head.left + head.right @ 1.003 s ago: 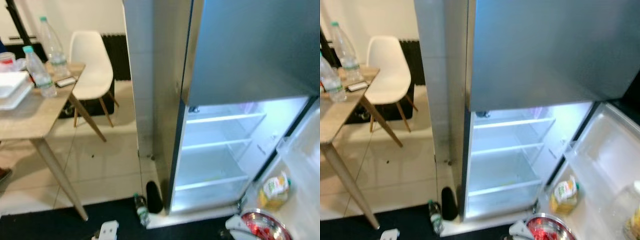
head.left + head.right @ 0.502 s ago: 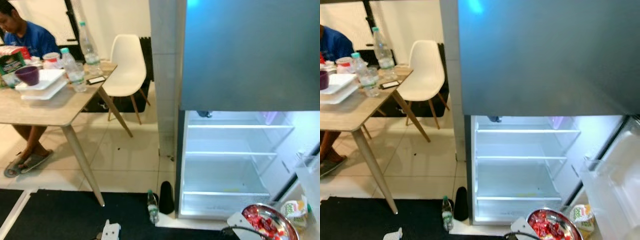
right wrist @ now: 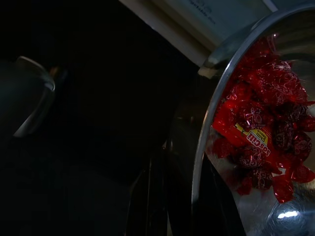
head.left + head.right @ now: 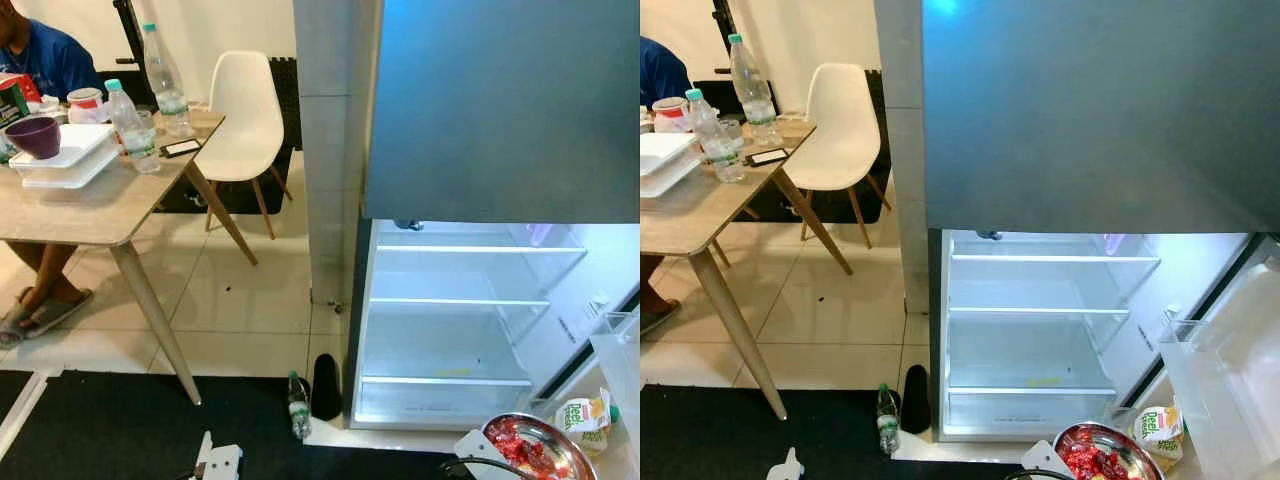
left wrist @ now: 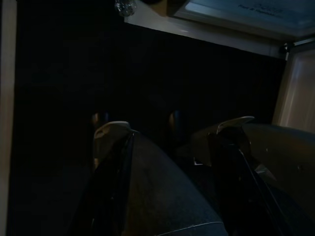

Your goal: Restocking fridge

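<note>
Left eye view: the fridge (image 4: 470, 320) stands open with lit, bare shelves. A steel bowl (image 4: 545, 440) of red candies (image 4: 522, 448) sits low at the right, just before the fridge's bottom edge, with a juice carton (image 4: 583, 418) in the door rack beside it. A bottle (image 4: 298, 406) stands on the floor by the fridge's left corner. A table (image 4: 90, 205) carries bottles and trays; a white chair (image 4: 243, 115) is behind it.

Right eye view: same scene; a person's arm (image 4: 658, 68) shows at the table's far edge.

Left wrist view: left gripper (image 5: 170, 129) hangs over dark floor, fingers apart, holding nothing.

Right wrist view: right gripper (image 3: 189, 162) fingers clamp the bowl's rim.
</note>
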Controlling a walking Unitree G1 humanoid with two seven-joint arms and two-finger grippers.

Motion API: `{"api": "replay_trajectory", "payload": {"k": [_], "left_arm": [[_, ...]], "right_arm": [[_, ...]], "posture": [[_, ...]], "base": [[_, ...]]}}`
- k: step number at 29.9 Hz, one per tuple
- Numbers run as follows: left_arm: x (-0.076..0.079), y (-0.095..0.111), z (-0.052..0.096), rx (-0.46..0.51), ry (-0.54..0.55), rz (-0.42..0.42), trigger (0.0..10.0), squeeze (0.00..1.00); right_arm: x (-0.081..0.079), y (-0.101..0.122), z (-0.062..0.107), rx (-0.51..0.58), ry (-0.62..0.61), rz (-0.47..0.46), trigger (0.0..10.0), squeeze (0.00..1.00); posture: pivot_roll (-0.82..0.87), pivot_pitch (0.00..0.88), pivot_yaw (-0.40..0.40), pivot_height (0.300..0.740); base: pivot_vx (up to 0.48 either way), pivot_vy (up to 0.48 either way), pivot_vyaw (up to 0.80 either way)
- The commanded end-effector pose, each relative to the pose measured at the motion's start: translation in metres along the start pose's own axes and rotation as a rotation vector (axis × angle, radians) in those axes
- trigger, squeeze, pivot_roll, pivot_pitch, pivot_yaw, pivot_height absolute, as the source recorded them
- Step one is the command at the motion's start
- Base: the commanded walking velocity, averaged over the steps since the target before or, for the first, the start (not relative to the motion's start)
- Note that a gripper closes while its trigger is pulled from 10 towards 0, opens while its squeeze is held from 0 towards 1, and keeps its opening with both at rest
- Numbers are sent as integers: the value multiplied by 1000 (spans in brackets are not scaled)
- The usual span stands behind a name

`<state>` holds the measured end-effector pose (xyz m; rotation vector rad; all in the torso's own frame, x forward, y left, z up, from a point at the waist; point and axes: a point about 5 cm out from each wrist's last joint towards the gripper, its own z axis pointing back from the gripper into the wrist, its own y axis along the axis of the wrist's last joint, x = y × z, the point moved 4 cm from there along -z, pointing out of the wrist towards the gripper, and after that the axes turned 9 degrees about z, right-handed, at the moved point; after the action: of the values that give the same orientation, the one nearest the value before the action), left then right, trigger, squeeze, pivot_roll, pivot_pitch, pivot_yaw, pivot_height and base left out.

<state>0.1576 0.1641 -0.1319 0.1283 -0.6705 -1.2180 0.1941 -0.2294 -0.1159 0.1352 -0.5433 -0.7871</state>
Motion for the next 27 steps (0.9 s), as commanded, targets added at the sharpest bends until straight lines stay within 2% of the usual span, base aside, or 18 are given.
{"api": "replay_trajectory", "payload": {"k": [1,6,22,27], "left_arm": [[2,-5,0,-17,-5,6,10000,0],[2,-5,-1,-14,5,10,10000,0],[-3,-2,0,10,47,38,10000,0],[5,-4,-1,1,-15,36,10000,0]], "right_arm": [[2,-3,0,-5,-6,0,10000,0],[1,-3,0,-4,-7,-3,10000,0],[5,8,-1,24,-22,5,10000,0],[5,8,-1,25,-23,8,10000,0]], "posture": [[-26,0,-12,740],[-28,0,-11,740],[-28,0,-7,740],[-30,0,-4,740]], "base": [[0,-431,0],[0,-380,0],[0,0,0],[0,-350,0]]}}
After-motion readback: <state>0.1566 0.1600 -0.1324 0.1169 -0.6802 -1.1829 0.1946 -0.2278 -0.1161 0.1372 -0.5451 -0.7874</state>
